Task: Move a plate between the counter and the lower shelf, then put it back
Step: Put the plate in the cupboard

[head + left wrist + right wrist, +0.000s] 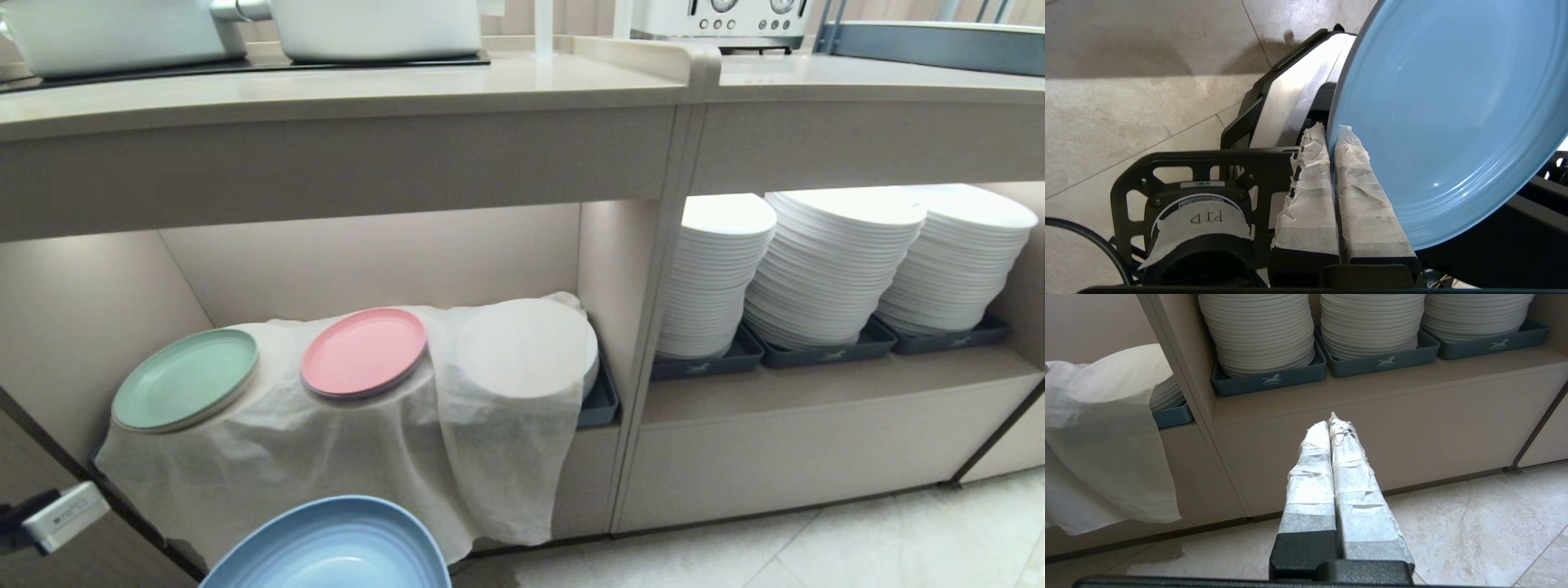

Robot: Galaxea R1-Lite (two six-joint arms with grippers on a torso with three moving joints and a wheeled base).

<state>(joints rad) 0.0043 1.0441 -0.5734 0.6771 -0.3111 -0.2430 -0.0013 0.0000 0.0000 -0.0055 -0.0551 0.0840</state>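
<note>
The light blue plate (331,547) hangs low in front of the lower shelf (367,269), below the white cloth (351,449) draped over the plate stacks there. My left gripper (1332,132) is shut on the plate (1453,114), its taped fingers pinching the rim edge-on above the floor. The beige counter (343,90) runs across the top of the head view. My right gripper (1331,420) is shut and holds nothing, hanging low before the cabinet base to the right.
A mint green plate (186,378) and a pink plate (364,351) lie on the cloth. White plate stacks (833,261) in grey trays (1269,379) fill the right compartment. White pots (375,24) stand on the counter, a toaster (722,20) on the adjoining top. Tiled floor (857,539) lies below.
</note>
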